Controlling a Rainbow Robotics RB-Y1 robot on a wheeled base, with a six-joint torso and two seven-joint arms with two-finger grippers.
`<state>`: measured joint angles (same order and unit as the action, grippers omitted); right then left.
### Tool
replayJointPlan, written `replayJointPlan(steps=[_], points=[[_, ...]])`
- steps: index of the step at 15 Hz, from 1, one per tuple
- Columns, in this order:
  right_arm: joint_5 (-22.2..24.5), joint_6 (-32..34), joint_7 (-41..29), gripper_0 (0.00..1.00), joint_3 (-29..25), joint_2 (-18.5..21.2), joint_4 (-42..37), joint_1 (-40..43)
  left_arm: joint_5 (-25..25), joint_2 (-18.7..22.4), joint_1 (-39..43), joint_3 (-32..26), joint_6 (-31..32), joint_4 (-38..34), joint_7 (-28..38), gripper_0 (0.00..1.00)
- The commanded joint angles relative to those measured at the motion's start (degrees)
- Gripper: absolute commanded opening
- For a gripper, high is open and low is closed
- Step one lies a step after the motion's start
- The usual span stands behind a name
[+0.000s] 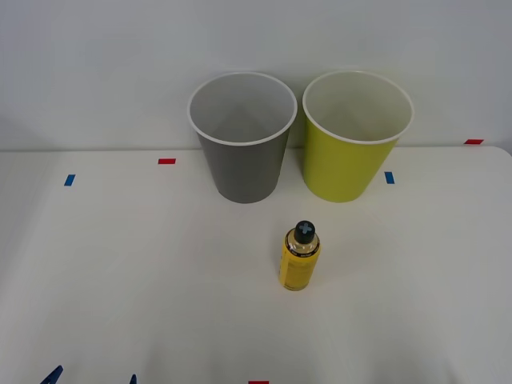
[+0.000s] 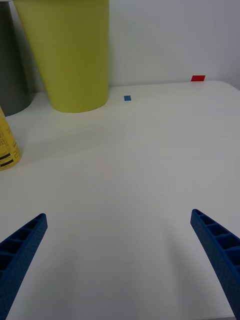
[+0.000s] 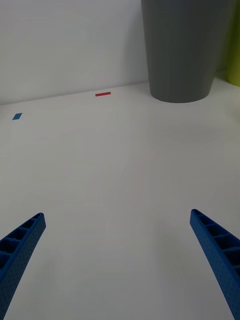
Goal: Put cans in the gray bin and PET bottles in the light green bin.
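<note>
A small yellow bottle-shaped can with a black cap stands upright on the white table, in front of the two bins. The gray bin (image 1: 242, 160) stands at the back centre, and the light green bin (image 1: 350, 164) is right beside it, to its right. My left gripper (image 1: 92, 378) is open at the near left edge of the table, facing the gray bin (image 3: 185, 50) from far off. My right gripper (image 2: 119, 215) is open over bare table, with the can (image 2: 6, 145) and the light green bin (image 2: 70, 50) ahead of it to one side.
Small tape marks lie on the table: red (image 1: 166, 161) and blue (image 1: 69, 180) at the back left, blue (image 1: 389, 177) and red (image 1: 474, 142) at the back right, red (image 1: 258, 382) at the near edge. A pale wall rises behind the bins.
</note>
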<state>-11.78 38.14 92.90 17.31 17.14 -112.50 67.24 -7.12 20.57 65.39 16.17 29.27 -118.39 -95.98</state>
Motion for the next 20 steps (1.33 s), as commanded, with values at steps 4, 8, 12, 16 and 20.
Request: replayJointPlan(steps=[4, 8, 12, 16, 20], points=[[0.0, 0.0, 0.0, 1.00, 0.0, 0.0, 0.0, 0.0, 0.0, 0.0, 0.0, 0.0, 0.0, 0.0, 0.0, 1.00], [0.0, 0.0, 0.0, 1.00, 0.0, 0.0, 0.0, 0.0, 0.0, 0.0, 0.0, 0.0, 0.0, 0.0, 0.0, 1.00], [0.0, 0.0, 0.0, 1.00, 0.0, 0.0, 0.0, 0.0, 0.0, 0.0, 0.0, 0.0, 0.0, 0.0, 0.0, 1.00], [0.0, 0.0, 0.0, 1.00, 0.0, 0.0, 0.0, 0.0, 0.0, 0.0, 0.0, 0.0, 0.0, 0.0, 0.0, 1.00], [0.0, 0.0, 0.0, 1.00, 0.0, 0.0, 0.0, 0.0, 0.0, 0.0, 0.0, 0.0, 0.0, 0.0, 0.0, 1.00]])
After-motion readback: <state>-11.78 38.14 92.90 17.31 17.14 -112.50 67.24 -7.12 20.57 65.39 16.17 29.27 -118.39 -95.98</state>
